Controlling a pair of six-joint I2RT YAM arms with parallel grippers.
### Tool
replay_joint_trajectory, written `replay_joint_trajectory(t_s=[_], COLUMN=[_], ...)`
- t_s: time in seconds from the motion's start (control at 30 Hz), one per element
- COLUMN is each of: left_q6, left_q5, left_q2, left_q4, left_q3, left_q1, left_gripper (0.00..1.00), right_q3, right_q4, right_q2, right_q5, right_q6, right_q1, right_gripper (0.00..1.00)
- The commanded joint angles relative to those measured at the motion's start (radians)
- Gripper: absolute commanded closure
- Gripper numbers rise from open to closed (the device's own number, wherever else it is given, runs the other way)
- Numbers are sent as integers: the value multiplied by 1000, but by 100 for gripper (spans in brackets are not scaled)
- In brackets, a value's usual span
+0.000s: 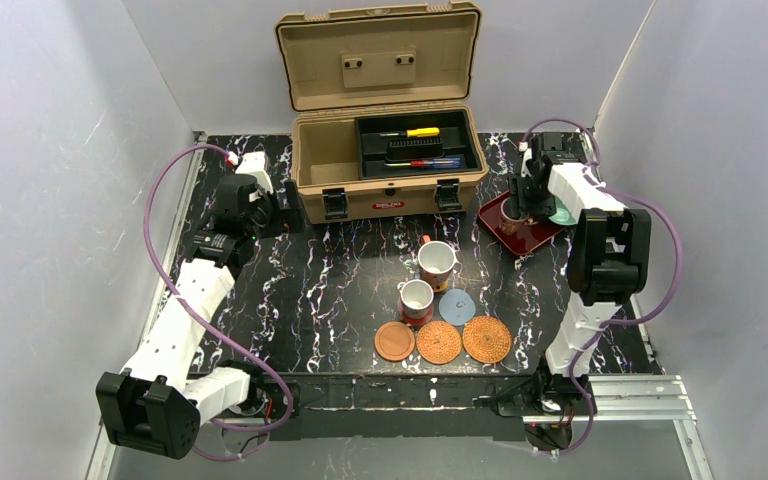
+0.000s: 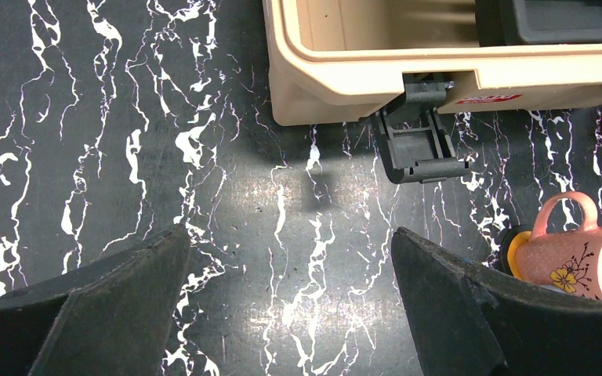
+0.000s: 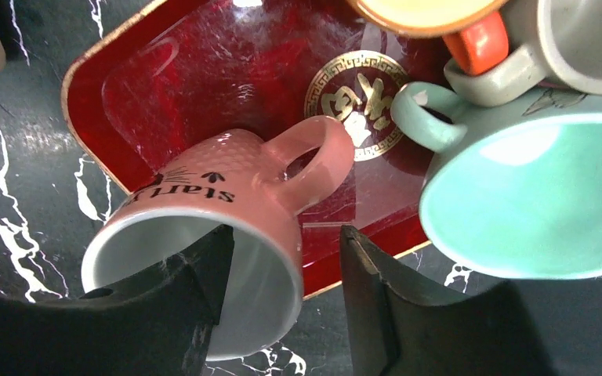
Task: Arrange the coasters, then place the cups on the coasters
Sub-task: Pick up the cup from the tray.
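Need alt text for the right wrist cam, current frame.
A tilted pink mug lettered "start" sits at the edge of a dark red tray, with the right hand straddling its wall, one finger inside, one outside. A teal cup, a grey cup and an orange cup cluster at upper right.

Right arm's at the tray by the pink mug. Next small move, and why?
Probably close the right gripper on the wall of the pink mug: one finger is inside the rim, the other outside beside the handle, with a gap showing. It sits on the tray, not yet on a coaster.
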Motion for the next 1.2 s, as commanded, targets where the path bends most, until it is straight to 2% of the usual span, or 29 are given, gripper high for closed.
replay_joint_trajectory(t_s=[0.0,0.13,0.33,0.67,0.8,1.03,1.17], left_q6=[-2,-3,-3,-3,-2,-1,-1], left_q5=[6,8,5,4,3,2,2], left_q2=[2,3,-1,-5,-9,-7,-6], left_q4=[-10,-10,-10,-9,-9,-9,-9], left_q3=[10,10,9,7,7,7,7], left_q1=[-6,-6,-6,-6,-6,-6,-6], left_gripper=[1,1,1,1,1,1,1], right_q3=[-23,-37,-131,-220,-220,-235,-245], right_q4=[28,39,130,198,204,216,226], right_q2=[-98,-158,-268,-280,-248,-206,-204], right_q5=[2,35,90,132,123,114,113], right_q6=[43,143,315,436,450,465,466], right_q1=[-2,-2,-2,-2,-2,-2,-2], right_gripper=[37,33,34,43,55,59,67])
